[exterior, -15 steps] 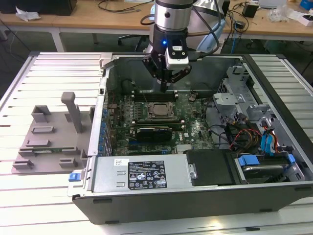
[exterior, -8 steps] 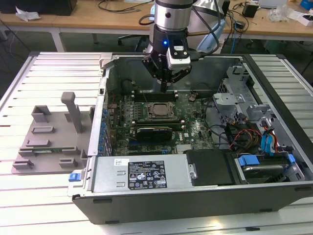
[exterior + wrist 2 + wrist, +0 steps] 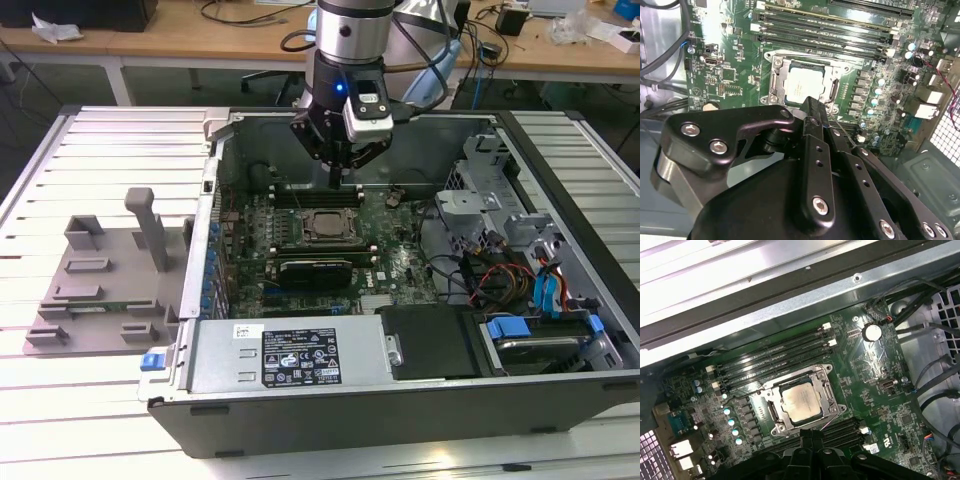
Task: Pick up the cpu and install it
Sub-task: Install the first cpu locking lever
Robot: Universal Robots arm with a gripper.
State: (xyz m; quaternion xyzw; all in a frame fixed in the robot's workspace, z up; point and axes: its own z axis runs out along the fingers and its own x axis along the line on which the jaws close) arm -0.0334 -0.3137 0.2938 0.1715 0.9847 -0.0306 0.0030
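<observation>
One pincer [image 3: 340,178], one cpu [image 3: 325,225]: the arm's pincer hangs inside the open computer case [image 3: 400,400], its fingers drawn together and gripping nothing. The cpu lies flat in its socket on the motherboard [image 3: 400,250], silvery top up, below the pincer tips and apart from them.

In both wrist views the chip [image 3: 805,82] [image 3: 801,402] sits squarely inside the single metal socket frame [image 3: 771,412], just beyond the closed black fingertips [image 3: 812,106]. Long memory slots run along both sides of the socket.

One case stands on the slatted white table [image 3: 100,400], side panel off, with cables and drive bays towards the exterior view's right. One grey plastic tray [image 3: 100,290] rests on the table at the exterior view's left, just beside the case and well apart from the pincer; no chip shows on it. An upright grey post rises from the tray. A wooden bench with loose cables runs behind the scene.
</observation>
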